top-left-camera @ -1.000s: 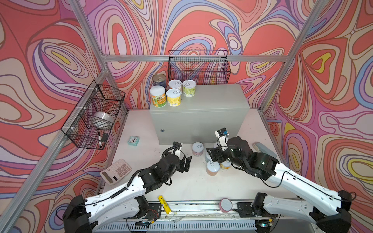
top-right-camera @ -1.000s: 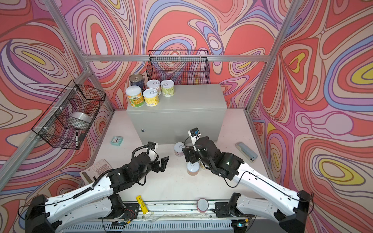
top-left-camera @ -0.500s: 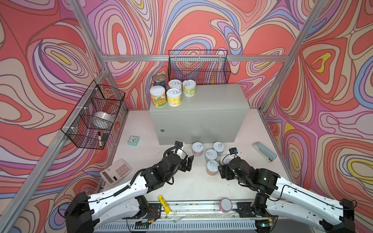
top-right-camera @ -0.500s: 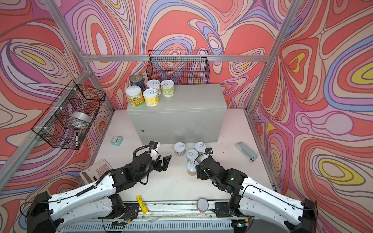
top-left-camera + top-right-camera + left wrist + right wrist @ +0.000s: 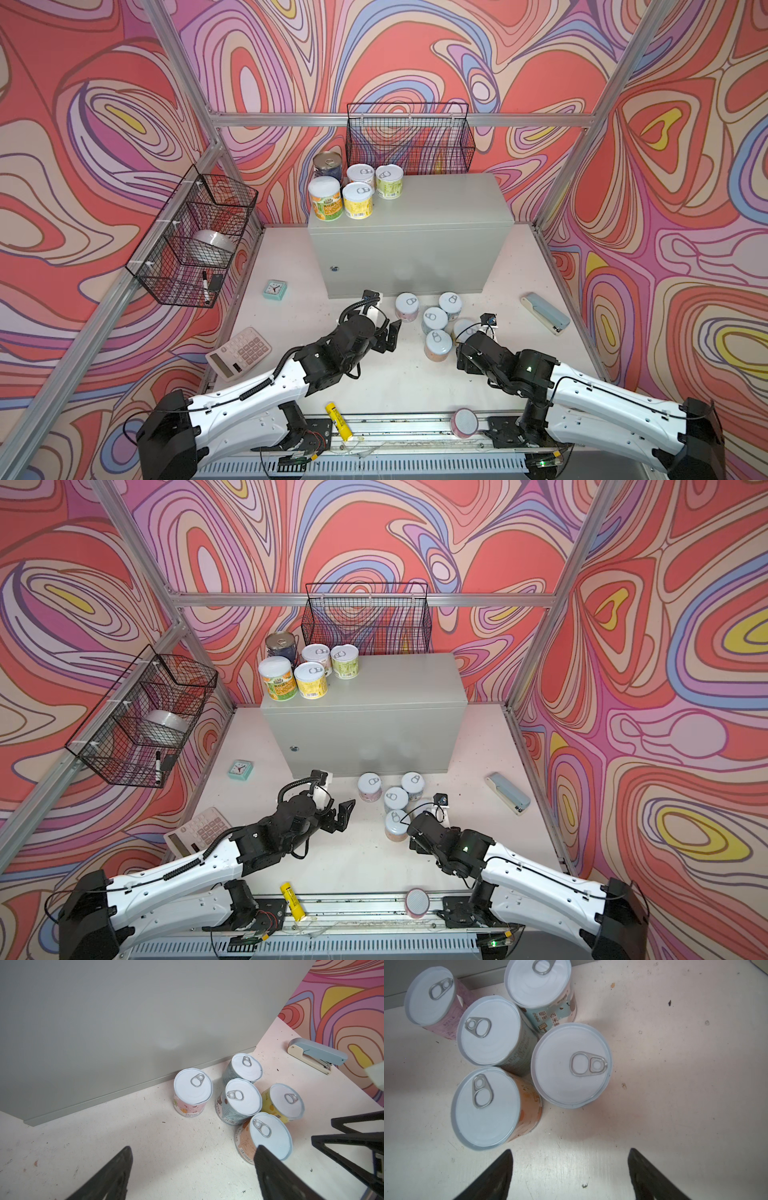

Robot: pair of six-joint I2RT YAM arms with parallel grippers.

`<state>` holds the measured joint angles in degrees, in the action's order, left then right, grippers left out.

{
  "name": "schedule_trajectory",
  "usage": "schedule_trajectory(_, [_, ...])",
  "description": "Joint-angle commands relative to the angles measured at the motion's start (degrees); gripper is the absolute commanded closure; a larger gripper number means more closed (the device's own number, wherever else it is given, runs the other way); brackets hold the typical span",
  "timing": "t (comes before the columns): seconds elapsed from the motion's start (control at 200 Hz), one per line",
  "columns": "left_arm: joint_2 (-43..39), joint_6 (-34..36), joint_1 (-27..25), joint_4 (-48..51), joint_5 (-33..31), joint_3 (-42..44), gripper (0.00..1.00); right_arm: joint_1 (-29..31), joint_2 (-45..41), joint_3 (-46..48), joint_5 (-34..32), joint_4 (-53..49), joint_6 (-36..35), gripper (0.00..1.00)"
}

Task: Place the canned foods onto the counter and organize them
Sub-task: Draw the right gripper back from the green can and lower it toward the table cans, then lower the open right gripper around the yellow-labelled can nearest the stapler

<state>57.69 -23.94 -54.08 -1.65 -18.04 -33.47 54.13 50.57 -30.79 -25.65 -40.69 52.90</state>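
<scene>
I see the left gripper and right gripper both spread wide and empty over bare, speckled table. Five smooth pull-tab cans huddle at the foot of the grey metal counter. Five more cans crowd its flat top's left end.

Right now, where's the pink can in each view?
In a top view: pink can, leftmost of five cans before the counter.
In a top view: same place.
Left wrist: standing apart from the other four.
Right wrist: the only pink label.
Landmark: counter's base edge, just behind it in all four.
</scene>
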Motion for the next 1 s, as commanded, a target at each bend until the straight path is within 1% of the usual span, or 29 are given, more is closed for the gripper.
schedule_trajectory(0.0, [0.27, 0.65, -0.41, -1.69, -0.24, 0.52, 0.07, 0.32, 1.40, 1.27, -2.29, 5.14, 1.54, 0.12])
schedule_trajectory(0.195, [0.84, 1.28, -0.41, -1.80, -0.15, 0.39, 0.07, -0.37, 5.87, 1.78, -3.51, 9.86, 1.04, 0.13])
schedule_trajectory(0.35, [1.00, 1.48, -0.48, -1.43, -0.15, 0.02, 0.07, -4.78, 6.95, 1.55, -2.31, 9.94, 0.42, 0.14])
schedule_trajectory(0.476, [1.75, 1.36, -0.39, -2.13, -0.33, 0.21, 0.07, -8.95, 6.03, 3.15, 0.46, 14.06, -1.87, 0.15])
schedule_trajectory(0.541, [2.27, 1.27, -0.47, -2.04, -0.24, -0.05, 0.07, -10.11, 6.45, 3.22, 1.16, 15.38, -3.07, 0.15])
schedule_trajectory(0.716, [2.45, 1.17, -0.41, -2.09, -0.36, -0.23, 0.07, -10.54, 7.75, 2.66, 1.82, 16.67, -4.90, 0.15])
schedule_trajectory(0.861, [2.64, 1.40, -0.41, -1.78, -0.48, -0.39, 0.07, -10.64, 6.67, 3.18, 2.15, 17.33, -5.26, 0.14])
schedule_trajectory(0.991, [3.43, 1.36, -0.41, -2.21, -0.41, -0.39, 0.07, -10.66, 8.79, 3.41, 3.60, 18.10, -5.34, 0.14])
